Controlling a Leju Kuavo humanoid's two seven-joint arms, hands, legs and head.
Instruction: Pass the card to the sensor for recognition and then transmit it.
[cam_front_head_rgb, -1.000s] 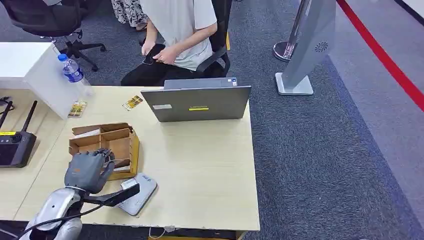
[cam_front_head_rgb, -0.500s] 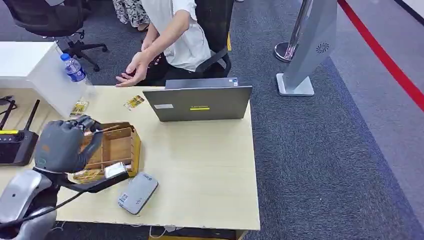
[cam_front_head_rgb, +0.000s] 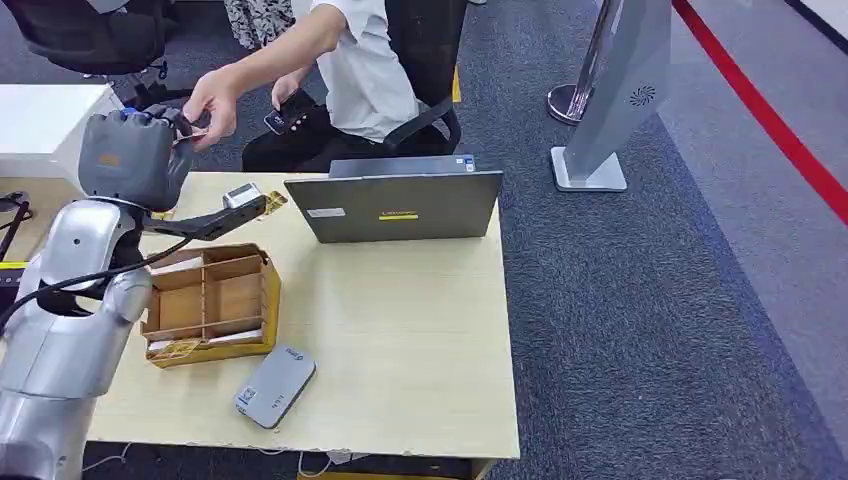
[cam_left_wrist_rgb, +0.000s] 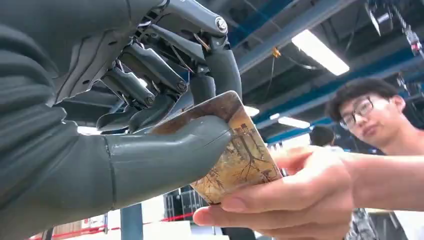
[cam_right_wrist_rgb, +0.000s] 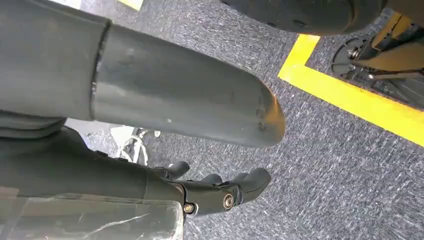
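My left hand (cam_front_head_rgb: 130, 155) is raised above the table's far left corner and pinches a brown patterned card (cam_left_wrist_rgb: 235, 152) between thumb and fingers. A seated person's hand (cam_front_head_rgb: 212, 100) reaches across and grips the card's free end (cam_front_head_rgb: 190, 135); their fingers (cam_left_wrist_rgb: 280, 200) close on it in the left wrist view. The grey card sensor (cam_front_head_rgb: 273, 386) lies flat near the table's front edge, well below my raised hand. My right hand (cam_right_wrist_rgb: 165, 100) hangs over grey carpet with its fingers apart and nothing in it.
A wooden divided box (cam_front_head_rgb: 212, 303) with more cards stands left of centre on the table (cam_front_head_rgb: 400, 330). A grey laptop (cam_front_head_rgb: 395, 205) is at the far edge, a loose card (cam_front_head_rgb: 268, 205) beside it. The person holds a phone (cam_front_head_rgb: 285, 115). A black controller (cam_front_head_rgb: 8, 275) is far left.
My left hand rose from the wooden box with the card and swung up toward the far left. The person stretched an arm out and took hold of the card's other end.
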